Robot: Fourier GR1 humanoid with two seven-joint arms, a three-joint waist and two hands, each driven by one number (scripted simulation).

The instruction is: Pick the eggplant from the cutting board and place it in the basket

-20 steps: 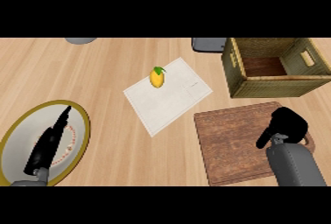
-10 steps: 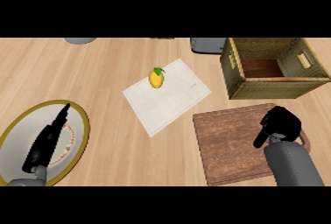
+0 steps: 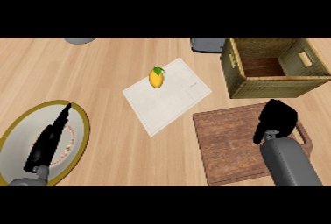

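In the head view, we take the dark wooden cutting board [image 3: 236, 146] as our landmark. Our right hand [image 3: 276, 119] hangs over its far right part, fingers curled downward into a clench; we cannot tell whether they enclose anything, and we see no eggplant anywhere, so it may be hidden under that hand. The basket [image 3: 271, 84], a woven box with a brown floor, stands just beyond the board's far edge, and nothing shows inside it. To the left of the board and close to its far left corner lies a pale cloth [image 3: 165, 103], set at a slant, with a small yellow fruit with a green leaf [image 3: 156, 78] on its far end. Well to the left of the board sits a gold-rimmed plate [image 3: 74, 131], and our left hand [image 3: 48, 140] rests above it, fingers straight and released.
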